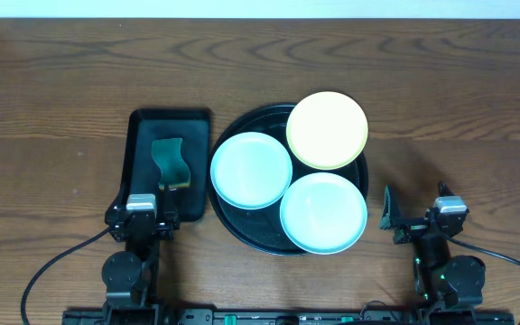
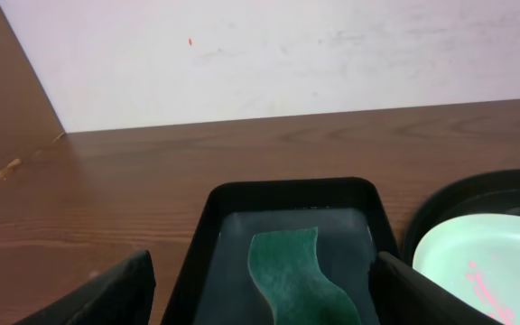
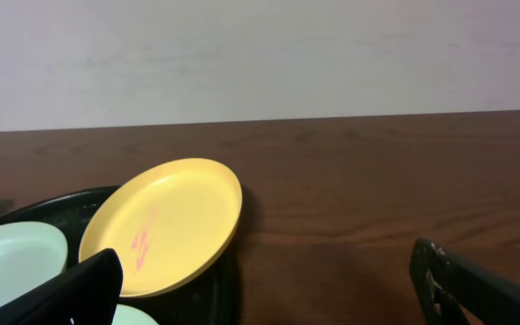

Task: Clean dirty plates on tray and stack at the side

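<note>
All three plates sat on the round tray [image 1: 237, 226]: mint plate [image 1: 251, 170], second mint plate [image 1: 324, 213], and the yellow plate [image 1: 327, 129] tipped up on the far rim, probably for lack of room. Pink smears showed, so nothing looked cleaned yet. The left gripper [image 1: 143, 217] hung partly open and empty, facing the sponge [image 1: 171, 162] on the small tray [image 1: 143, 135], handy for a grab. The right gripper [image 1: 415, 219], spread and empty too, waited beside the plates.

Nothing here can be read, no lettering, label or number; the pink smears [image 3: 143, 238] on the yellow plate [image 3: 165, 217] and mint plate [image 2: 486, 253] form no legible writing.
</note>
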You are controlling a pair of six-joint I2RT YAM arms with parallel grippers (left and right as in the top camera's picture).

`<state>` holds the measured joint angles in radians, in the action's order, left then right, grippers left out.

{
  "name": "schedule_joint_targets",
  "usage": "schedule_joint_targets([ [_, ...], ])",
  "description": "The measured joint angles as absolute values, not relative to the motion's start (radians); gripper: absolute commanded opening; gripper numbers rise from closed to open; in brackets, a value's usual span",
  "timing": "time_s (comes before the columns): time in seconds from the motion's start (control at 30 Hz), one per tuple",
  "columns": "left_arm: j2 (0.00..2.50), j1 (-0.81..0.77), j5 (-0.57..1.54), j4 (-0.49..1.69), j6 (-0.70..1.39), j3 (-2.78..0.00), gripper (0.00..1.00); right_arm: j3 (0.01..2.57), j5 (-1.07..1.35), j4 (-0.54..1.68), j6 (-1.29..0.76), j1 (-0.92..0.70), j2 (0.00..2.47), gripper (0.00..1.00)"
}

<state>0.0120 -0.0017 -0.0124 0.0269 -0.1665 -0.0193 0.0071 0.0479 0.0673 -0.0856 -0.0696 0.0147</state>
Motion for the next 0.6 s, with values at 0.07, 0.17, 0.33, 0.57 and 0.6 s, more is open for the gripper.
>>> schedule_joint_targets([
  [0.07,0.012,-0.002,-0.012,0.027,-0.167,-0.019,0.76,0.007,0.048,0.067,-0.086,-0.07,0.015,0.99],
  [0.17,0.012,-0.002,-0.012,0.027,-0.167,-0.019,0.76,0.007,0.048,0.067,-0.086,-0.07,0.015,0.99],
  [0.33,0.012,-0.002,-0.012,0.027,-0.167,-0.019,0.76,0.007,0.047,0.067,-0.086,-0.07,0.015,0.99],
  [0.57,0.012,-0.002,-0.012,0.027,-0.167,-0.019,0.76,0.007,0.025,0.068,-0.086,-0.07,0.015,0.99],
  [0.6,0.012,-0.002,-0.012,0.027,-0.167,-0.019,0.76,0.007,0.024,0.068,-0.086,-0.07,0.015,0.99],
])
